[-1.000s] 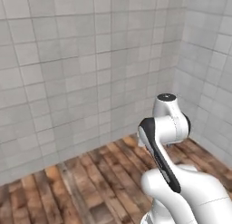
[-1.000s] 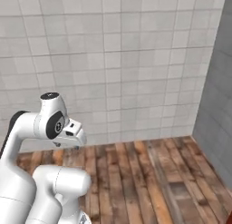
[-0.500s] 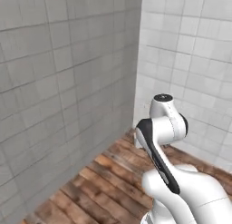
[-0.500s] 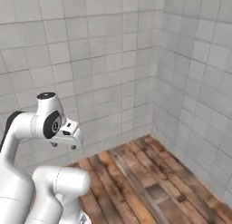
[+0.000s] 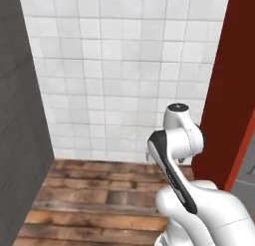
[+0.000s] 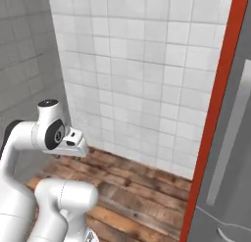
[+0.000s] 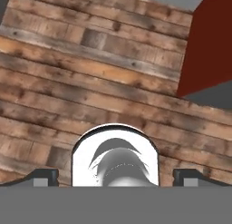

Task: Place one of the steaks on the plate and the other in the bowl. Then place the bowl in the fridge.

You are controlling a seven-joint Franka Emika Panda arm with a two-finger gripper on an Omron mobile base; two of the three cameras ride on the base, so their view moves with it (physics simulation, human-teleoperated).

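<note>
The fridge [image 6: 234, 138] stands at the right edge of the right base view, grey and metallic, with a long pale handle [image 6: 229, 140] and a red side panel [image 6: 214, 113]. The same red panel [image 5: 230, 85] fills the right of the left base view. In the hand view the fridge's lower corner [image 7: 207, 51] shows at the top right above the floor. My gripper [image 7: 116, 178] is open, its fingertips [image 7: 43, 177] far apart and holding nothing, and it hangs folded close to the arm, over the wooden floor. The steaks, the plate and the bowl are out of view.
A white tiled wall [image 5: 124, 75] runs straight ahead, and a grey wall [image 5: 22, 115] closes the left side. Brown wooden floorboards [image 6: 142, 192] lie between the base and the walls. The arm's white links [image 5: 174, 150] are folded in front of the cameras.
The whole picture has shifted because the base has turned. The tiled corner has slid left and the fridge with its red panel has come in at the right. The arm's pose is unchanged.
</note>
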